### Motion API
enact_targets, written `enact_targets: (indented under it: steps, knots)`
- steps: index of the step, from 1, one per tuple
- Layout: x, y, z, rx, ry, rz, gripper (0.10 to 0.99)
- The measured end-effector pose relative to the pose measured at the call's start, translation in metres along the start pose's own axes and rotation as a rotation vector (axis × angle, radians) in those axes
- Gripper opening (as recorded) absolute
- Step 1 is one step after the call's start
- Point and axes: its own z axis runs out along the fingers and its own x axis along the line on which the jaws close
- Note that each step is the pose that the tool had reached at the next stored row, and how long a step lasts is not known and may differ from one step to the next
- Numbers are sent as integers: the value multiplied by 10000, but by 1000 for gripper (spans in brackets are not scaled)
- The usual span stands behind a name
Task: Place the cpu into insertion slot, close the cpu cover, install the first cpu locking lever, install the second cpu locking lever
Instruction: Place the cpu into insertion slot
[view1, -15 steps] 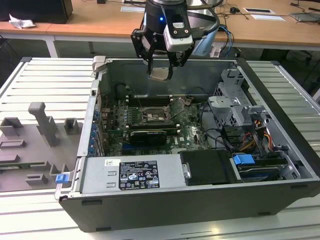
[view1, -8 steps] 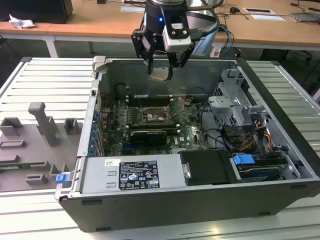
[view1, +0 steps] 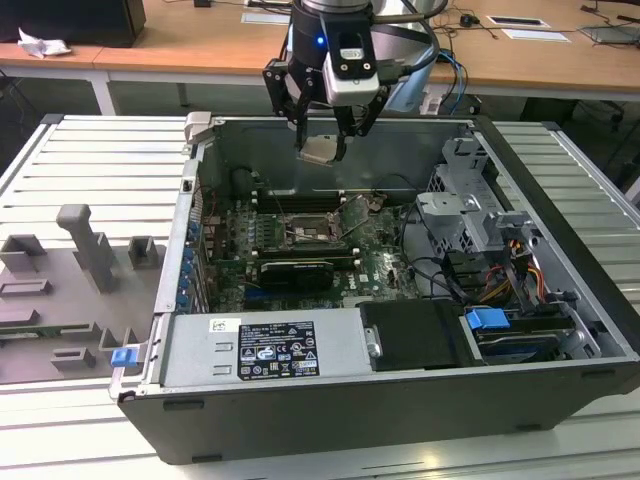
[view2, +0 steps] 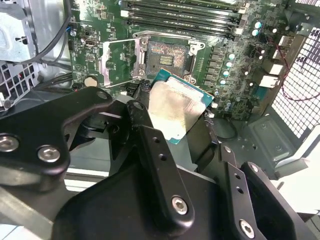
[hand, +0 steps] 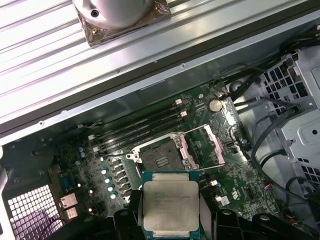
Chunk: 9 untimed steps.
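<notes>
The tool (view1: 320, 149) grips the cpu (hand: 170, 207) by its edges above the open computer case (view1: 330, 425), the insertion slot (hand: 161, 159) lying uncovered below it, the cpu cover (hand: 202, 145) swung open.

An open computer case (view1: 300, 425) lies on a ribbed table (view1: 100, 170), grey holders (view1: 95, 245) beside it, wooden desks (view1: 200, 45) behind.
</notes>
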Motion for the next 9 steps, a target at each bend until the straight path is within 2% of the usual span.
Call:
enact_targets:
  steps: [9]
  knots:
    - [0, 0, 5, -5, -18, 213, 541]
